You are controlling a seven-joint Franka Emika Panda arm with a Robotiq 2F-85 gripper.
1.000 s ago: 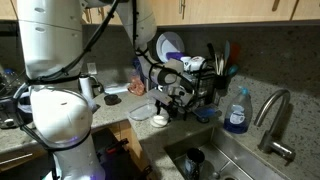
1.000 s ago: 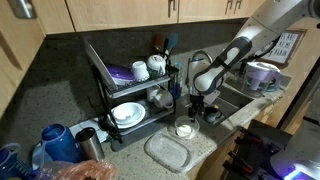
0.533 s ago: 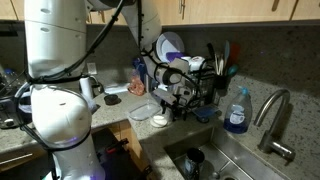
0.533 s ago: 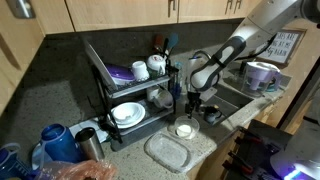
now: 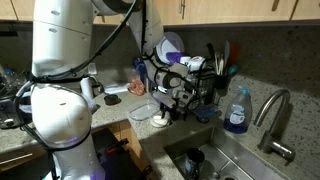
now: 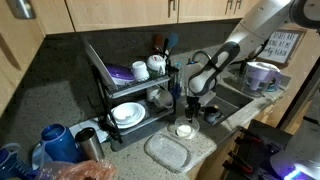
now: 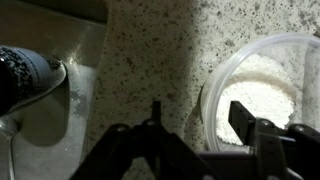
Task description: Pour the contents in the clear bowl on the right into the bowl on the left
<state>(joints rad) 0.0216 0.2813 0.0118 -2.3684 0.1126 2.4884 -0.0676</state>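
Note:
A small clear bowl [image 7: 214, 88] stands on the speckled counter with the pale whitish contents [image 7: 266, 82] spread over its bottom. My gripper [image 7: 198, 112] straddles its near rim. One finger hangs inside over the contents, the other stands outside, clear of the wall. The jaws are open with nothing gripped. In both exterior views the gripper [image 5: 170, 103] [image 6: 192, 108] points down just above this bowl [image 5: 160, 121] [image 6: 184, 130]. A larger clear bowl [image 5: 143, 113] [image 6: 167, 152] sits beside it near the counter's edge.
A dish rack [image 6: 130, 85] with plates and cups stands behind the two bowls. The steel sink [image 5: 215, 155], a faucet [image 5: 275, 110] and a blue soap bottle [image 5: 236, 112] are close by. A dark object [image 7: 25, 75] lies by the sink edge.
The jaws have narrowed around the small bowl's rim. The arm has barely shifted, staying low over the bowl.

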